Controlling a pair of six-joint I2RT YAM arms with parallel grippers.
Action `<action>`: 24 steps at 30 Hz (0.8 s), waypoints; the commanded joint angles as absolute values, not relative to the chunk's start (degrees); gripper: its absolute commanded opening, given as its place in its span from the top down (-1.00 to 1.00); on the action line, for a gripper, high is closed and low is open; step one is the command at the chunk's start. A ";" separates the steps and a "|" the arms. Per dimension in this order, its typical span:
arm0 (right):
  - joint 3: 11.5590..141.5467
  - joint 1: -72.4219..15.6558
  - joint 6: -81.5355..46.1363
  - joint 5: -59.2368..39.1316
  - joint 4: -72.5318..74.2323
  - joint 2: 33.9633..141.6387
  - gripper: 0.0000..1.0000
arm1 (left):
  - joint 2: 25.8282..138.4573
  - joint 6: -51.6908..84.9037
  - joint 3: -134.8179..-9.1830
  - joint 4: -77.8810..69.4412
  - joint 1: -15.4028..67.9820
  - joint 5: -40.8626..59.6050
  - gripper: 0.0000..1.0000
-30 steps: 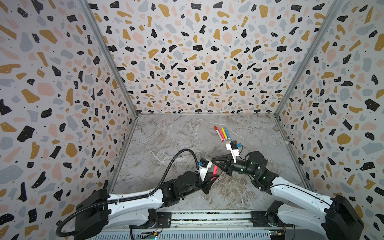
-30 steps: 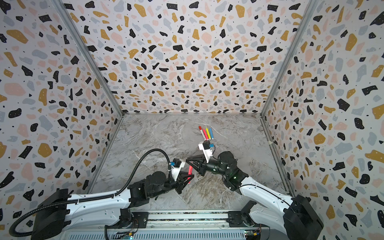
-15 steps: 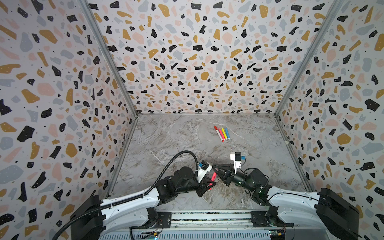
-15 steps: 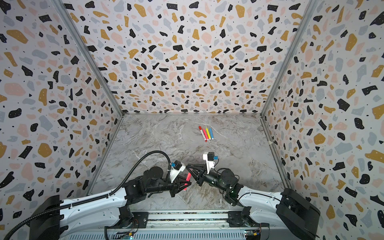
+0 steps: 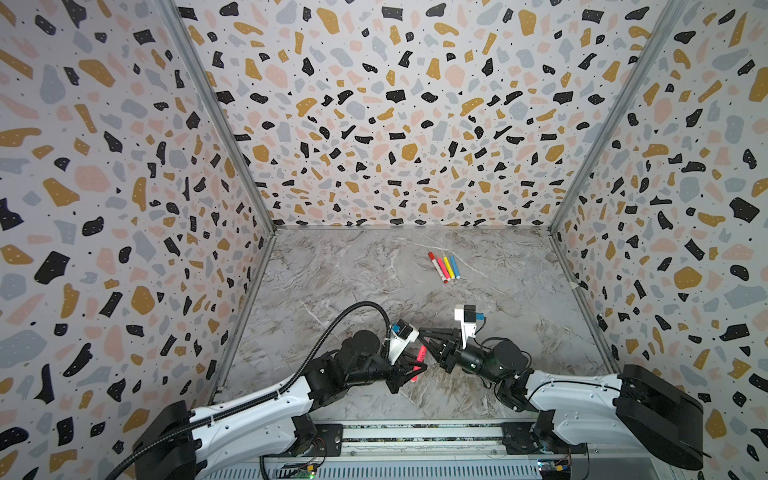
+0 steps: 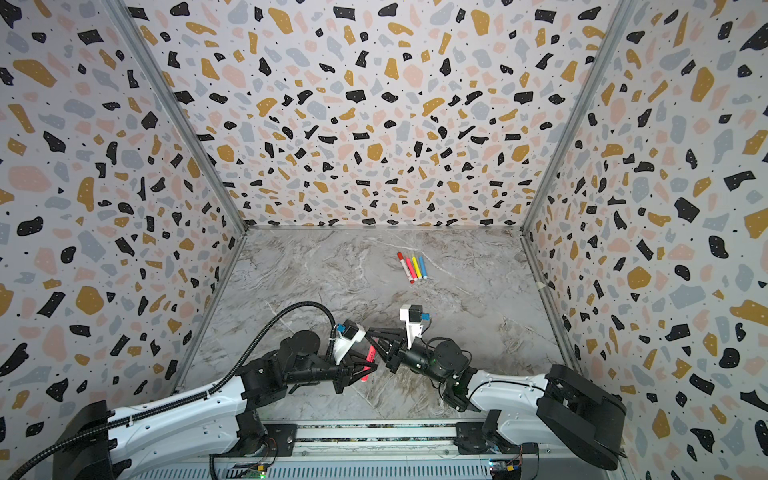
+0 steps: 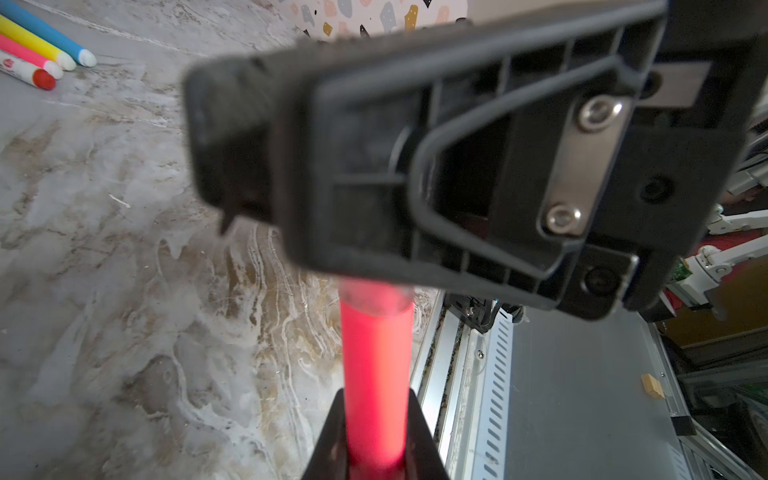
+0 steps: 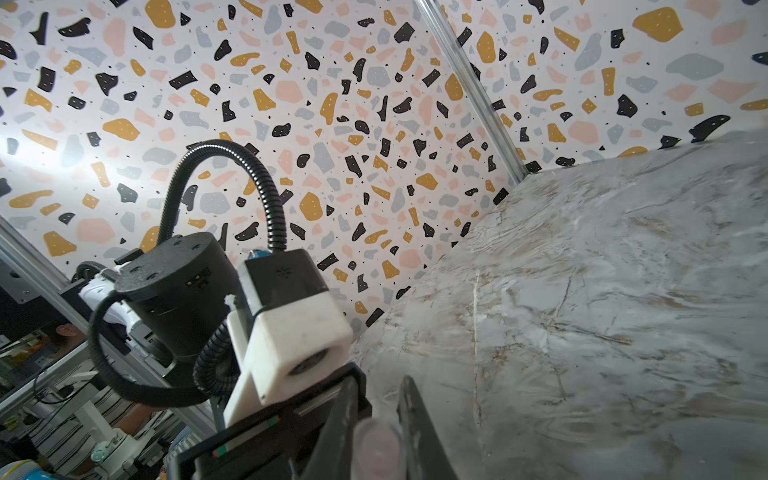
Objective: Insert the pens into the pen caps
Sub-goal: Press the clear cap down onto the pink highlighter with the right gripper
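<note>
Terrazzo-speckled walls (image 5: 374, 104) rise behind and on both sides of the left pincer (image 5: 419, 368) and right pincer (image 5: 426, 338), joined by bare metal corner posts (image 5: 225, 124). Grey marbled floor (image 5: 332, 282) lies beneath them; a metal rail (image 5: 415, 432) runs nearer the camera. A bright patch (image 8: 83, 166), perhaps lamp glare, whitens the wall on the left pincer's side.

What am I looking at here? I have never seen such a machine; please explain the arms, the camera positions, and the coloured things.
Two white-and-black robot arms work on a grey marbled tabletop. Two pictures look down from above; two come from cameras on the wrists. A row of four slim coloured pens lies at the back. The left gripper is shut on a neon pink plastic pen. The right gripper, also shut, pinches a pale stubby piece at the pen's other end, probably its cap.
</note>
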State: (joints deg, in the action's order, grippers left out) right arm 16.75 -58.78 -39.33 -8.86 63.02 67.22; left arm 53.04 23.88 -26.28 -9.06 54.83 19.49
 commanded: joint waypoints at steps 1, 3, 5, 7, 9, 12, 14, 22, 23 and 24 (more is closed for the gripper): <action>18.32 -63.09 -31.46 -18.05 27.85 64.15 1.00 | 49.20 25.34 -32.05 -36.52 50.27 4.67 1.00; 22.03 -60.24 -28.73 -16.54 21.18 60.25 0.94 | 49.30 25.29 -29.14 -34.83 50.28 4.41 1.00; 24.87 -56.58 -26.79 -16.52 17.01 57.12 0.45 | 49.22 25.85 -25.96 -34.30 50.32 4.48 1.00; 27.40 -53.10 -24.84 -16.92 14.27 54.25 0.01 | 48.38 26.81 -22.70 -34.32 50.36 4.19 1.00; 30.23 -49.93 -22.57 -17.73 11.71 52.13 -0.24 | 47.11 27.67 -19.29 -34.12 50.60 3.08 1.00; 34.61 -46.95 -19.59 -17.88 7.84 50.82 -0.34 | 45.59 28.32 -15.84 -32.47 50.72 0.83 1.00; 36.85 -45.69 -18.15 -17.59 5.61 50.63 -0.36 | 45.33 29.61 -14.29 -31.01 50.79 -1.46 1.00; 37.93 -43.49 -18.02 -14.33 0.98 51.60 -0.36 | 57.38 30.51 -19.50 -25.18 50.28 -7.28 1.00; 37.65 -43.35 -18.16 -13.97 0.52 51.79 -0.36 | 59.83 30.04 -21.00 -24.94 49.86 -6.61 1.00; 37.34 -43.29 -18.22 -13.85 0.23 51.70 -0.36 | 61.70 29.72 -22.66 -24.65 49.44 -5.85 1.00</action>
State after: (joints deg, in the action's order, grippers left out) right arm 37.30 -43.64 -18.98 -15.22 3.84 51.81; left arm 58.43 30.46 -18.33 -23.81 50.17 -4.91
